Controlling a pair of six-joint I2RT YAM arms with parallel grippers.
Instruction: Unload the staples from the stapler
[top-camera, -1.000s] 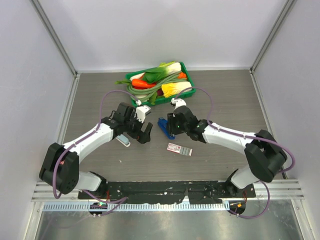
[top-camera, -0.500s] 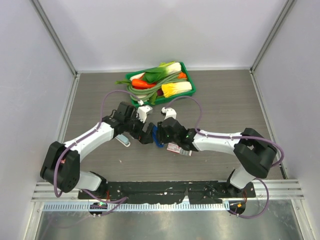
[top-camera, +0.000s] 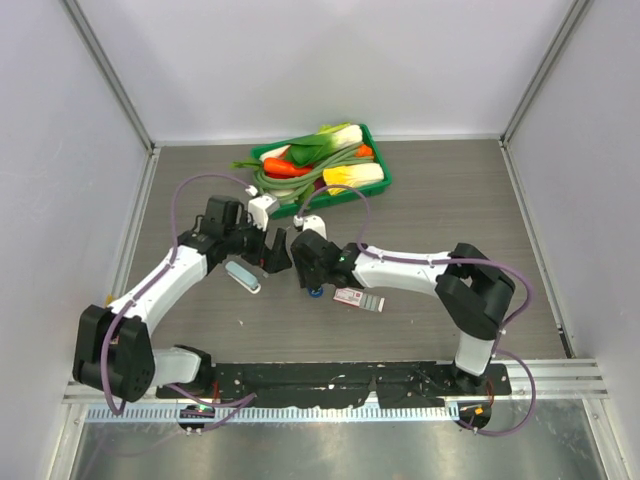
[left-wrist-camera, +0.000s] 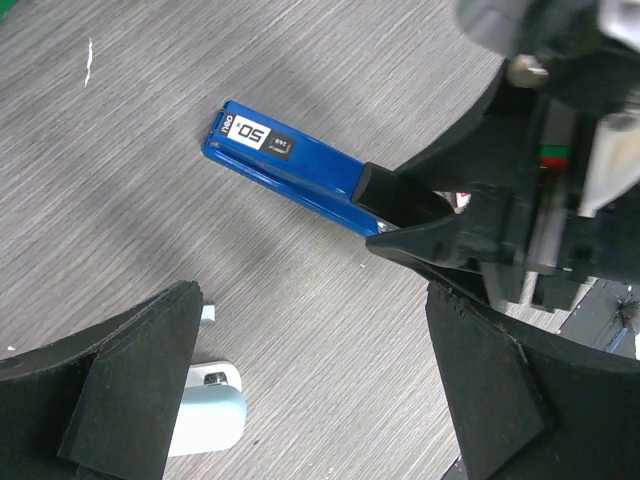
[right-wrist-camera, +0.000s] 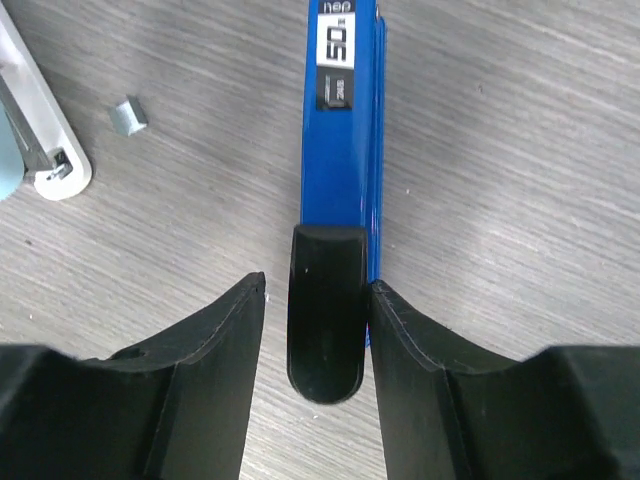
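Note:
The dark blue stapler (right-wrist-camera: 343, 120) lies flat on the wood-grain table. Its black rear end (right-wrist-camera: 325, 310) sits between the fingers of my right gripper (right-wrist-camera: 318, 283), which is opening. The right finger touches it; a thin gap shows by the left finger. In the left wrist view the stapler (left-wrist-camera: 290, 170) points away from the right gripper (left-wrist-camera: 470, 240). My left gripper (left-wrist-camera: 310, 295) is open and empty, just short of the stapler. A tiny silvery-grey staple strip (right-wrist-camera: 128, 115) lies loose on the table, also in the left wrist view (left-wrist-camera: 207, 313). In the top view the right gripper (top-camera: 305, 265) hides most of the stapler (top-camera: 315, 292), with the left gripper (top-camera: 275, 252) beside it.
A pale blue-and-white oblong object (top-camera: 243, 277) lies left of the grippers, near the left fingers (left-wrist-camera: 205, 420). A red-and-white carton (top-camera: 358, 298) lies just right of the stapler. A green tray (top-camera: 378, 150) of toy vegetables stands at the back.
My right arm has swung left across the table, and the stapler has moved left with it. My left gripper has risen a little.

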